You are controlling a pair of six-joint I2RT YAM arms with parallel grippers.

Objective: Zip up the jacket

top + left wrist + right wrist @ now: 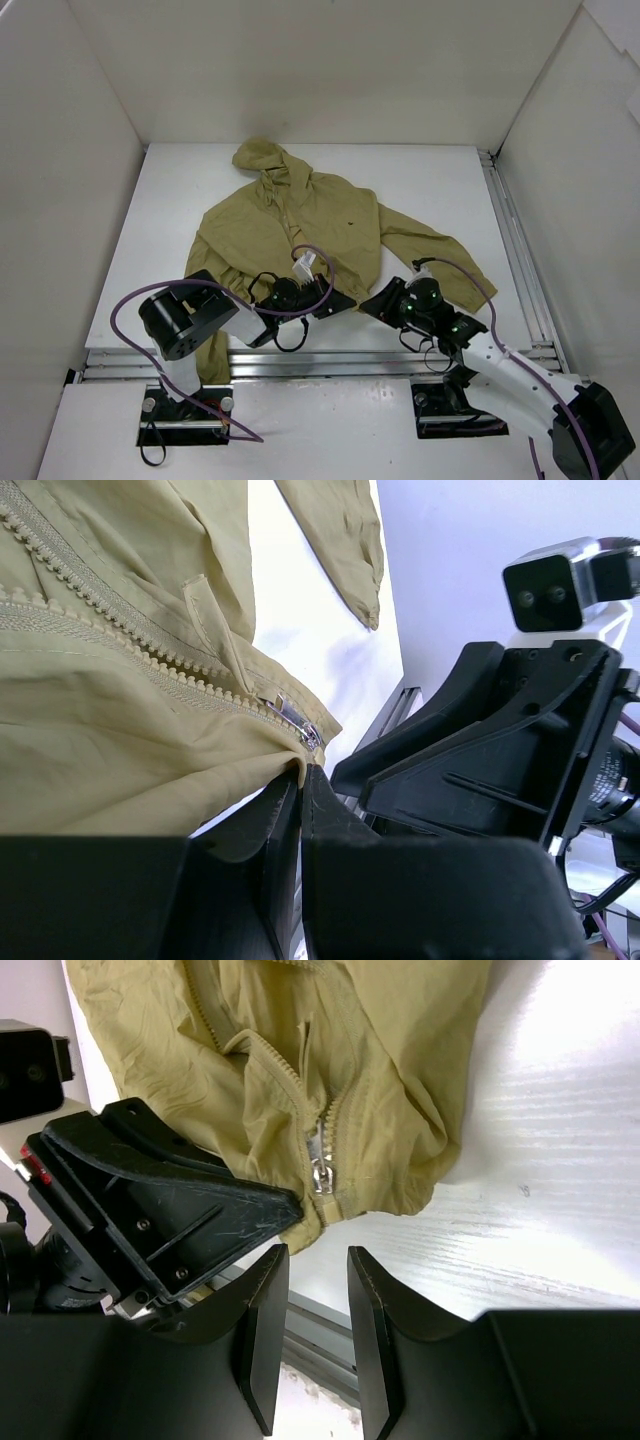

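Nearest the arm bases, the black left gripper (298,780) has its jaws pinched tight on the bottom hem of the large olive-khaki thin-fabric hooded jacket (290,225), right below the zip. The black right gripper (318,1253) sits just beside it w/ jaws parted, holding nothing, tips just short of the hem edge. The small metal zipper slider (320,1165) is low on the track, near the hem; the teeth rows split apart above it. The jacket lies flat, front up, on the white table (420,180), approx. centre. Small dark chest logo (351,222) further up, hood (265,158) farthest, toward the back wall.
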